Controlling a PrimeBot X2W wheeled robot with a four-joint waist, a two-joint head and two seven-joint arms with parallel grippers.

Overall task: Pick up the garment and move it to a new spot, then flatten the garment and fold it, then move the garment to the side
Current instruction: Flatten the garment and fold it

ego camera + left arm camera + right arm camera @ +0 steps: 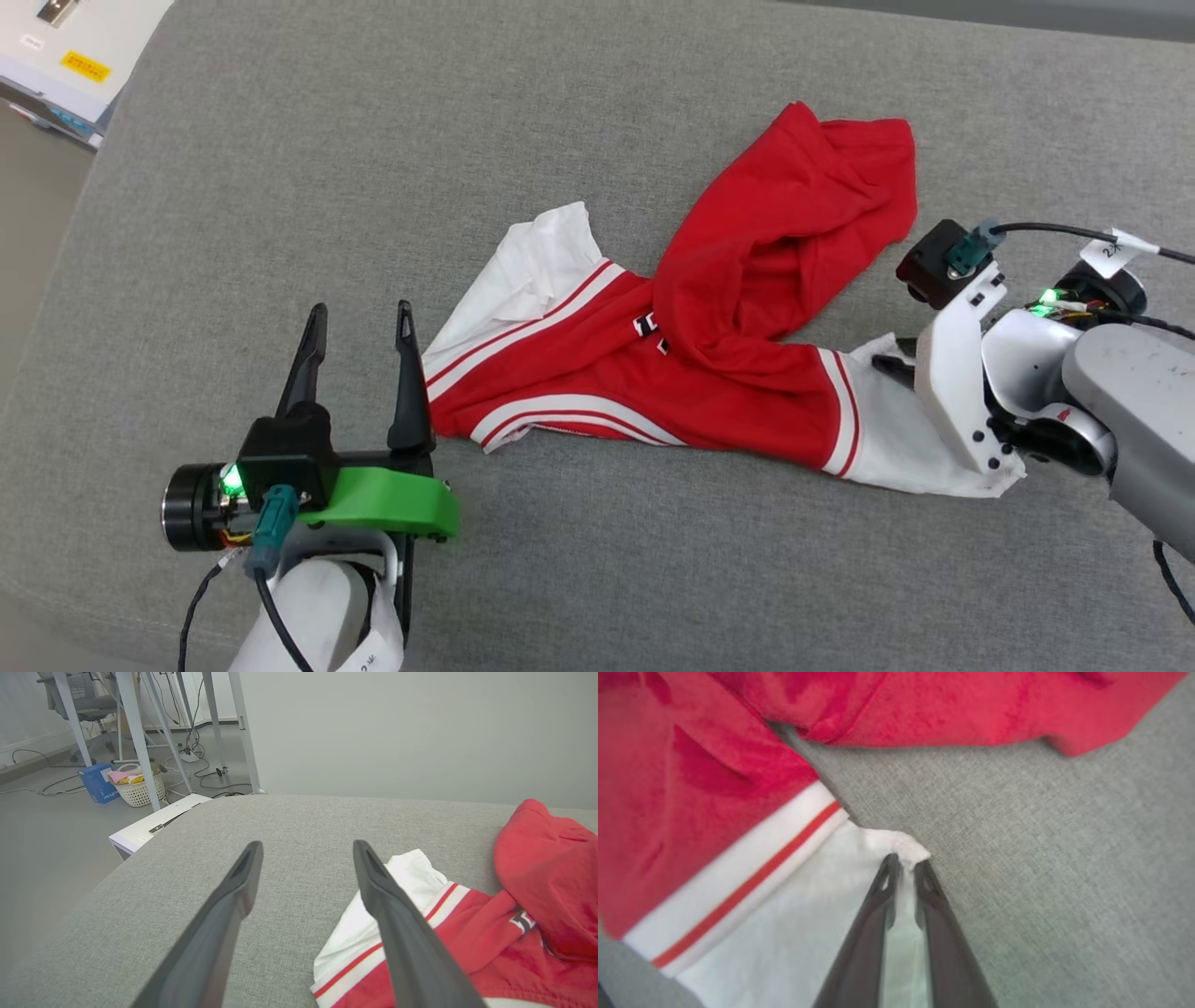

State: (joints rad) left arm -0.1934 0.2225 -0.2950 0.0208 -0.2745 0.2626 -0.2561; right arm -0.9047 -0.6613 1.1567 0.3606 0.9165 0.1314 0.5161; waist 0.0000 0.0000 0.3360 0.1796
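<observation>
The garment (747,271) lies crumpled on the grey padded surface (280,187), its red body bunched up at the back and a white sleeve out at each end. My right gripper (906,861) is pinched on the edge of the right white sleeve (794,914), with cloth between its nearly closed fingers. In the head view the right gripper (887,362) is mostly hidden behind its white mount at that sleeve. My left gripper (361,317) stands open just left of the other white sleeve (537,271), holding nothing. In the left wrist view the left gripper (306,847) shows the garment (546,877) to its right.
The grey surface drops off along its left edge (93,891). Beyond it stand a white cabinet (56,47), a white laundry basket (138,788), a blue box (98,781) and metal table legs (135,742) on the floor.
</observation>
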